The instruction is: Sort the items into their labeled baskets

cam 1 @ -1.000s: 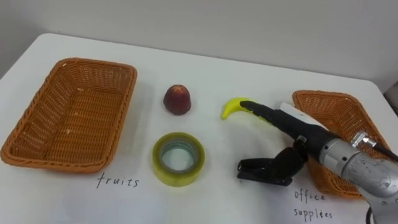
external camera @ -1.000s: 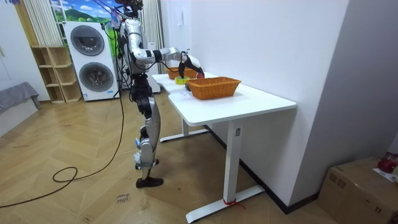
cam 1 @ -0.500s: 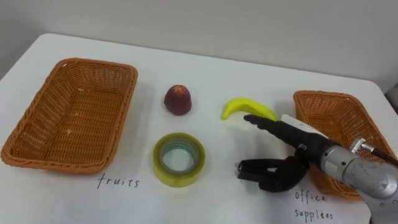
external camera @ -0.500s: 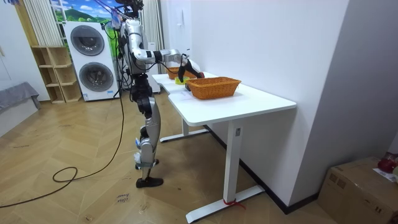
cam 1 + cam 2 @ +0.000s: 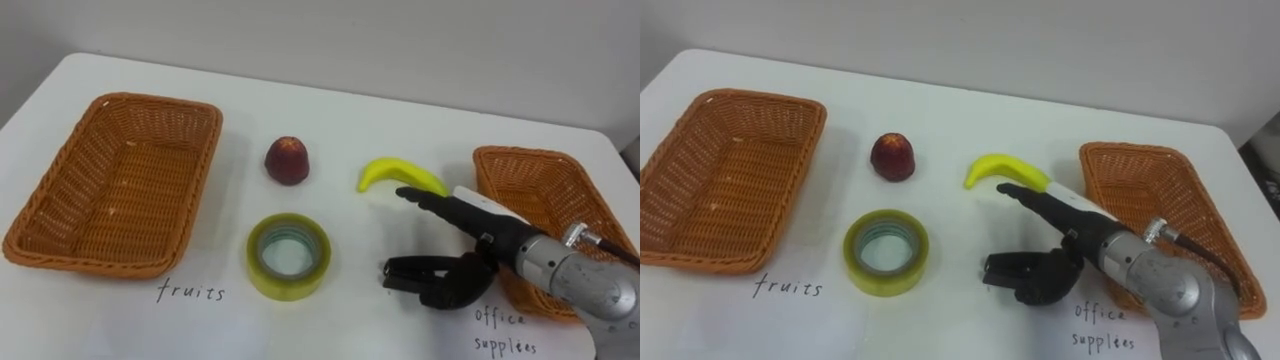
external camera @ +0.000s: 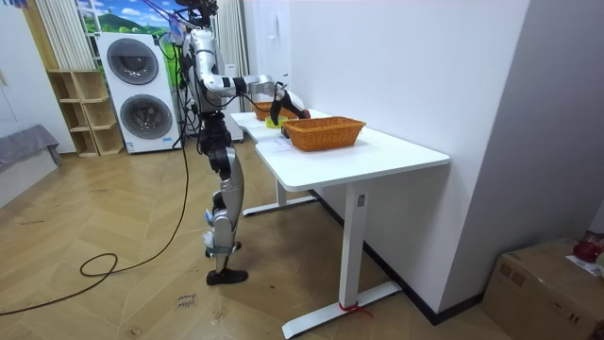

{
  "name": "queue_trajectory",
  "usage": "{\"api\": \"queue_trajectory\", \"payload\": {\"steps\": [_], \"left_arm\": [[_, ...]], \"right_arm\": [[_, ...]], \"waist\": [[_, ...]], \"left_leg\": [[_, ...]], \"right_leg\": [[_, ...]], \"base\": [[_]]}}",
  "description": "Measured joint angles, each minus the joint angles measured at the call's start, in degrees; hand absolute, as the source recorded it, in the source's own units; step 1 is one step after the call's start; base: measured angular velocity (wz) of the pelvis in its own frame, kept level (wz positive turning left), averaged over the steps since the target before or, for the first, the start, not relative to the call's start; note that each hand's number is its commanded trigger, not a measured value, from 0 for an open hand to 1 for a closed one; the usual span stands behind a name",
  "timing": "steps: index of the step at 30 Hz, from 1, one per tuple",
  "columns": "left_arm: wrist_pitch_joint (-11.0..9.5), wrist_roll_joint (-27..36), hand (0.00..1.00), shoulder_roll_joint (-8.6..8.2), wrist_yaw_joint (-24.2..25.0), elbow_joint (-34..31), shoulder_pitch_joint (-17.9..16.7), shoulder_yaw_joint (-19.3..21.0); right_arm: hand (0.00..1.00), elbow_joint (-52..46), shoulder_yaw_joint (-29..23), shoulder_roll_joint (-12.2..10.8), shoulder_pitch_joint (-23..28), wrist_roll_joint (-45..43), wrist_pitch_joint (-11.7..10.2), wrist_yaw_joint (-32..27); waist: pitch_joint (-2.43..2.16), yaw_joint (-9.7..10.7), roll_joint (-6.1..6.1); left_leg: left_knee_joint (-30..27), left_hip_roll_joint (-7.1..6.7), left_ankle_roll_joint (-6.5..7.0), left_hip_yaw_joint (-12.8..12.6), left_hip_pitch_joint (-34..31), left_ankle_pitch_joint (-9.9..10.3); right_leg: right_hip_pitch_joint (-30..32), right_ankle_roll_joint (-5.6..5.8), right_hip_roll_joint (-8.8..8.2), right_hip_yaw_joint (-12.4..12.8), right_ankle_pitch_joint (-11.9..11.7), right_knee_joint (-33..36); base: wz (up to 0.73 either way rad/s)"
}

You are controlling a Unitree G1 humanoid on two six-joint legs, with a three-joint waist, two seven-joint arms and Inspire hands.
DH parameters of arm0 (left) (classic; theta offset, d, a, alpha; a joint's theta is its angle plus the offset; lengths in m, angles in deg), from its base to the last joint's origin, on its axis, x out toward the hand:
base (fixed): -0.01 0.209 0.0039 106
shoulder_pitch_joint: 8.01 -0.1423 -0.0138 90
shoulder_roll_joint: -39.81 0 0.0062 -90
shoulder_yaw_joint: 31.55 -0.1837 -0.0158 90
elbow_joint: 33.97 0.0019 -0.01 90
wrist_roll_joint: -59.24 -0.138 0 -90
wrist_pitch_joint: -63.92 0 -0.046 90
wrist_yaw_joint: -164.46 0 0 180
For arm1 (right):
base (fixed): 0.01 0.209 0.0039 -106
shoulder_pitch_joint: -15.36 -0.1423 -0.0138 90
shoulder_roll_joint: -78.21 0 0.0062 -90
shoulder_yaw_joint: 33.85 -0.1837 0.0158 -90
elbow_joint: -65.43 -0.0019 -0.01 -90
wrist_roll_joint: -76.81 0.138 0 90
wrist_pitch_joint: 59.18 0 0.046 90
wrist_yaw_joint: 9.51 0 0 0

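Near the front edge of the bench (image 5: pixel 400 110) sits the tape roll (image 5: pixel 288 256), probably stiff and light; toward the front right corner the right hand (image 5: pixel 487 243) hovers spread wide, empty. Just beyond lies the banana (image 5: pixel 395 173) (likely soft, smooth, bruisable), best grasped gently across its middle

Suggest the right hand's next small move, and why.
Probably bring the right hand a little further back and down around the black stapler, then close. It is open and holds nothing, fingertips at the banana's near edge; the stapler lies on the table, outside the office supplies basket.
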State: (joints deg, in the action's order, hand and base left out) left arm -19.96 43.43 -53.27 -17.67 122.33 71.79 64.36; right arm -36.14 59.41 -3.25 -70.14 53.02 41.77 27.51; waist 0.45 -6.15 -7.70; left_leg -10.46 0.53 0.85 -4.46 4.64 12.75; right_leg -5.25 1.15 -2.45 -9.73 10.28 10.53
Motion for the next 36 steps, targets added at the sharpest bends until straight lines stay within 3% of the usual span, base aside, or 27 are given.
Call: {"api": "queue_trajectory", "payload": {"steps": [9, 19, 23, 26, 31, 36], "left_arm": [[-0.3, 0.0, 0.00, 0.49, -1.6, -0.1, 0.6, -0.5], [-0.2, 0.0, 0.00, 0.41, -3.9, -4.6, -0.9, -1.6], [-0.1, -0.1, 0.00, -0.11, -4.6, -4.7, -1.1, -1.8], [0.0, -0.1, 0.00, -0.29, -5.1, -5.0, -1.4, -1.9], [1.0, -0.1, 0.00, -0.61, -5.2, -4.7, -1.3, -2.2], [1.4, -0.1, 0.00, -0.66, -5.5, -4.7, -1.3, -2.8]], "right_arm": [[0.00, 1.0, 1.9, -0.2, 1.5, -1.3, -0.3, -0.8], [0.00, 1.0, 2.3, -4.1, 3.5, -7.1, 0.3, -0.8], [0.00, 1.0, 2.3, -5.1, 3.5, -7.8, 0.4, -0.8], [0.00, 1.0, 2.3, -5.1, 3.5, -8.2, 0.4, -0.8], [0.00, 2.0, 2.3, -6.8, 3.5, -9.4, 0.4, -2.4], [0.00, 3.0, 2.3, -6.8, 3.5, -9.6, 1.2, -4.4]], "waist": [[0.06, -0.9, -0.22], [0.14, -0.6, 0.53], [-0.36, -0.5, 1.66], [-0.38, -0.5, 2.08], [-0.31, -0.2, 1.98], [-0.29, -0.2, 1.87]], "left_leg": [[-0.2, -0.03, 0.00, -0.1, 0.1, 0.0], [-0.3, -0.04, 0.00, 0.0, -0.1, 0.0], [-0.2, -0.05, 0.01, 0.0, -0.1, 0.0], [-0.2, -0.05, 0.00, 0.0, -0.1, 0.0], [-0.3, -0.08, 0.01, 0.2, 0.0, 0.0], [-0.2, -0.08, 0.01, 0.6, -0.1, 0.0]], "right_leg": [[-0.1, 0.01, -0.03, 0.1, 0.0, 0.0], [0.0, -0.02, -0.02, 0.0, 0.0, 0.1], [0.0, -0.02, -0.03, 0.0, 0.0, 0.1], [0.0, -0.02, -0.02, 0.0, 0.0, 0.0], [-0.3, -0.02, -0.05, -0.1, 0.0, 0.0], [-0.4, -0.05, -0.05, -0.4, -0.1, 0.0]], "base": [[0.00], [0.00], [0.00], [0.00], [0.00], [0.00]]}}
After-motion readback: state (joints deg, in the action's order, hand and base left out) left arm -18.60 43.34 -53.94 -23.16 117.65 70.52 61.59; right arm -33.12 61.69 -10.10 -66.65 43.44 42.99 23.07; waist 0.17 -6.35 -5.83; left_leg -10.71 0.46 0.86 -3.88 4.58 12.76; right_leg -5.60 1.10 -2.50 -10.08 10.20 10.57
